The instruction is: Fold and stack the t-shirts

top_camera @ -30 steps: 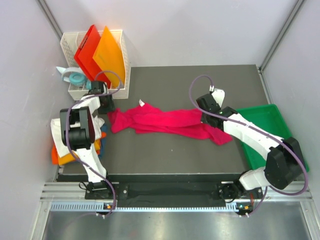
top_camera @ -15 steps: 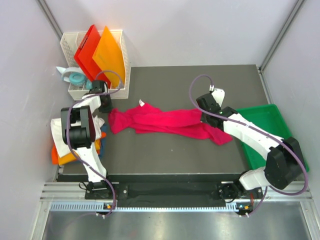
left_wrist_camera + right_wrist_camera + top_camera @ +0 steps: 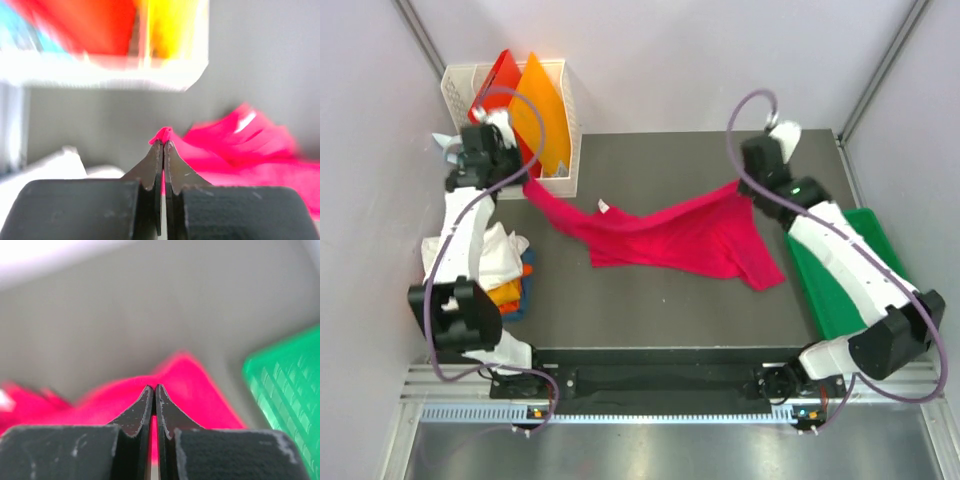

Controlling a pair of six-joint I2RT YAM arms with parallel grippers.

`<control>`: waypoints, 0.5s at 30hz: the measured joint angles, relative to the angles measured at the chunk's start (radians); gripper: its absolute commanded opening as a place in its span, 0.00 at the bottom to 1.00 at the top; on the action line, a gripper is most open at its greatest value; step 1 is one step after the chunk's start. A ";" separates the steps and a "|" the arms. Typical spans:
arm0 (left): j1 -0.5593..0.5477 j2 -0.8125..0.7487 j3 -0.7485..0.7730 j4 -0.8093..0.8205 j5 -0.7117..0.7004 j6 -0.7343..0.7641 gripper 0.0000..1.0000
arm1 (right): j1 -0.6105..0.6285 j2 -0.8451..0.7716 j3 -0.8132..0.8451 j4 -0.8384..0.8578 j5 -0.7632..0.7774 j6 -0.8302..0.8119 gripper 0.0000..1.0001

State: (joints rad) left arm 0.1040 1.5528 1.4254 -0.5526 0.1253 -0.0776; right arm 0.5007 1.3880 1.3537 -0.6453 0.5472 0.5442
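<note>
Pinching the crimson-pink t-shirt (image 3: 680,235) shut in my left gripper (image 3: 527,183) by the table's (image 3: 650,160) far-left corner and my right gripper (image 3: 745,188) near the far edge, I judge it light, limp and sagging between them.

The white, black-jointed left arm (image 3: 458,232) and right arm (image 3: 840,250) carry looping purple cables (image 3: 748,98).

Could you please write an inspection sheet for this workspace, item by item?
Surface: dark table, nothing wrong seen.
Job's things: crimson t-shirt stretched between both grippers; folded stack at left edge.
Clutter: white basket with red board, orange board; green tray.
Grippers: left gripper and right gripper both shut on the t-shirt.
Cables: purple cables, one loop at each wrist, neither on the cloth.
Surroundings: pale walls.
</note>
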 measured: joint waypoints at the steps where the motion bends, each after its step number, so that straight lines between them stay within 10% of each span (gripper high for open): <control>1: 0.000 -0.031 0.064 -0.008 0.015 0.001 0.00 | -0.024 -0.005 0.082 -0.009 0.012 -0.024 0.00; 6: -0.001 -0.156 0.336 -0.037 0.074 0.001 0.00 | -0.071 -0.070 0.357 -0.026 0.084 -0.115 0.00; 15: -0.001 -0.352 0.388 -0.132 0.100 0.005 0.00 | -0.056 -0.247 0.547 -0.097 0.116 -0.239 0.00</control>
State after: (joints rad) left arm 0.1028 1.2011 1.8130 -0.6842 0.2253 -0.0723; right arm 0.4450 1.1412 1.9011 -0.7418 0.6628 0.3054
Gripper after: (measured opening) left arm 0.013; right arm 0.008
